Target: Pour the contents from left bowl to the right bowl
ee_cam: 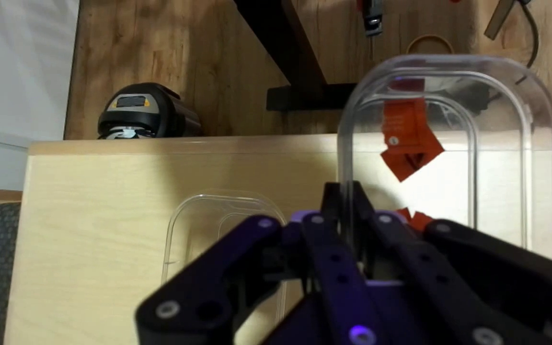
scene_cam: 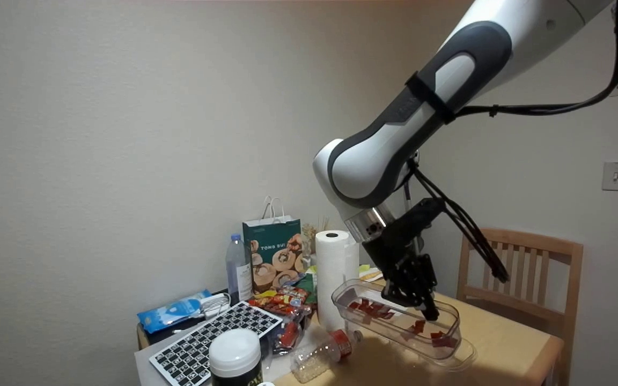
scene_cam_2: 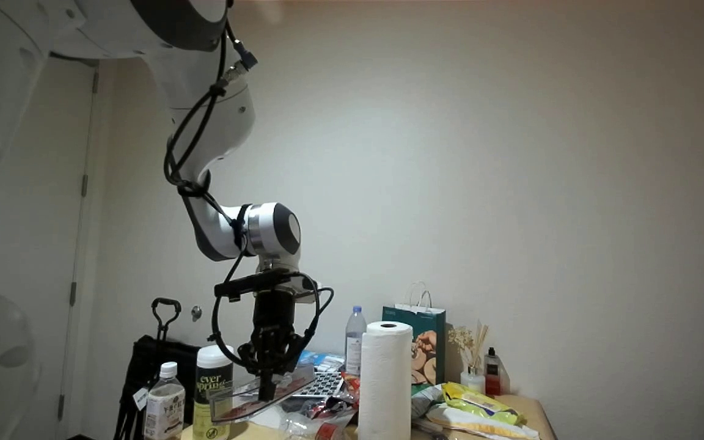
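My gripper (ee_cam: pixel 348 196) is shut on the side wall of a clear container (ee_cam: pixel 527 143), with that wall between the fingertips. The gripper also shows in both exterior views (scene_cam: pixel 429 311) (scene_cam_2: pixel 266 391). The held container (scene_cam: pixel 379 328) is above the table and has several red packets (scene_cam: pixel 370 310) in it. The packets (ee_cam: pixel 408 129) lie spread along its floor; the gripper hides some. I cannot tell whether the container is level. A second clear container (ee_cam: pixel 230 197) stands on the table, left of the held one in the wrist view and partly hidden by the gripper. I see no contents in its visible part.
A paper towel roll (scene_cam: pixel 336 279) and a lying plastic bottle (scene_cam: pixel 322 356) are close to the held container. Snack bags (scene_cam: pixel 287 300), a checkered board (scene_cam: pixel 218 338) and a white-lidded canister (scene_cam: pixel 235 356) stand farther along. A chair (scene_cam: pixel 523 268) is beside the table (scene_cam: pixel 507 332).
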`<state>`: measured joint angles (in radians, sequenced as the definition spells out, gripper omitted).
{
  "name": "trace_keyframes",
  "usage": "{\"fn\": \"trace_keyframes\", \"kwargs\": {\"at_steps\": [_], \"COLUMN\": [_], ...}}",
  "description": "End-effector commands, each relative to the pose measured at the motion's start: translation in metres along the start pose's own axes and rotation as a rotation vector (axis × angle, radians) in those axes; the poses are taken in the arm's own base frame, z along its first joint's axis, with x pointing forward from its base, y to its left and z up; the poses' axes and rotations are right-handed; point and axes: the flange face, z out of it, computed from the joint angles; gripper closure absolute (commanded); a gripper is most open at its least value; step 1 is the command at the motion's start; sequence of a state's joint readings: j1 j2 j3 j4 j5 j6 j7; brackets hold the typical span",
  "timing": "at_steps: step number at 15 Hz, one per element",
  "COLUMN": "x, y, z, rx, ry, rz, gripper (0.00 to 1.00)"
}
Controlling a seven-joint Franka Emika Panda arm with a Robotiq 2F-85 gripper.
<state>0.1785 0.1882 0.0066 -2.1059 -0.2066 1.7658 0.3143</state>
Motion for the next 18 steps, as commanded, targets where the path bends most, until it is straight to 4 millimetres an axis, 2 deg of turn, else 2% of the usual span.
{"fn": "trace_keyframes", "kwargs": {"at_steps": [1,3,4,5,7,9,13,18], "x": [0.000,0.002,0.003,0.005,0.009,0.012,0.013,-0.005], "y": [0.000,-0.004,-0.005,-0.006,0.004,0.022,0.072,0.131], "z": [-0.001,0.004,0.006,0.010,0.018,0.023,0.040,0.074], "rx": [0.001,-0.002,-0.004,0.000,0.031,0.037,0.048,-0.032], "ry": [0.001,-0.008,-0.014,-0.015,0.003,0.037,0.079,0.031], "rz": [0.001,-0.006,-0.008,0.000,0.014,0.061,0.208,0.398], "gripper": [0.93,0.93,0.97,0.98,0.97,0.97,0.97,0.97]}}
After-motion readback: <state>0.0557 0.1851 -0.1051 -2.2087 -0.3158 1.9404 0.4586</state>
